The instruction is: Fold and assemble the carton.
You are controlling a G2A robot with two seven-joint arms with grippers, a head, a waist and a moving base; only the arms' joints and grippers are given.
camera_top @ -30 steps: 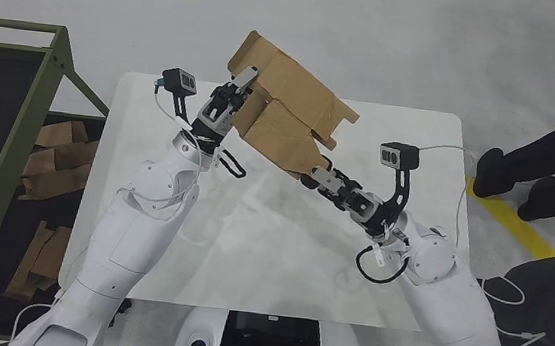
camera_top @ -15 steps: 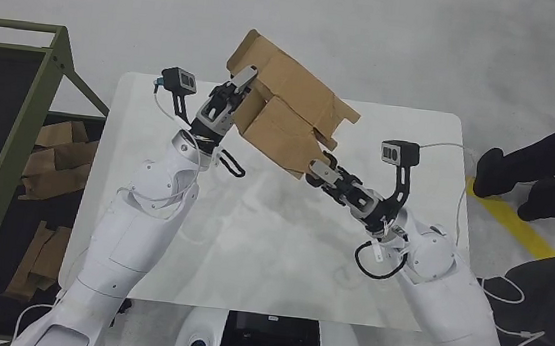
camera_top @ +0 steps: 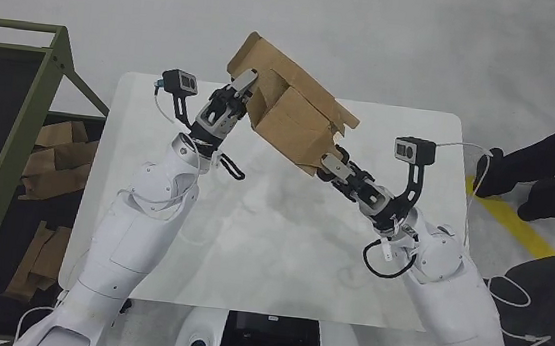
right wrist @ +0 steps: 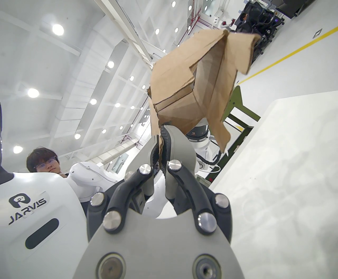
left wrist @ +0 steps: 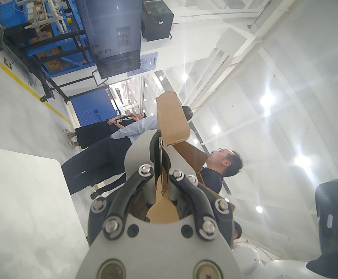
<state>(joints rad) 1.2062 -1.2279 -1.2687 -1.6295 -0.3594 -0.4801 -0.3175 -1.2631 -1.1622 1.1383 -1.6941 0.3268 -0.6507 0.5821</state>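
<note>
carton (camera_top: 298, 115) held above table (camera_top: 269, 258), partly opened, flaps loose. left gripper (camera_top: 241, 91) and right gripper (camera_top: 327, 162) both clamped on carton edges. squaring, flap folding likely remain.

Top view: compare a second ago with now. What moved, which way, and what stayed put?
The right gripper, shut on the carton, shifted away from the robot and rightward, pushing the near panel in so the carton looks boxier. The left gripper kept its grip in place.
</note>
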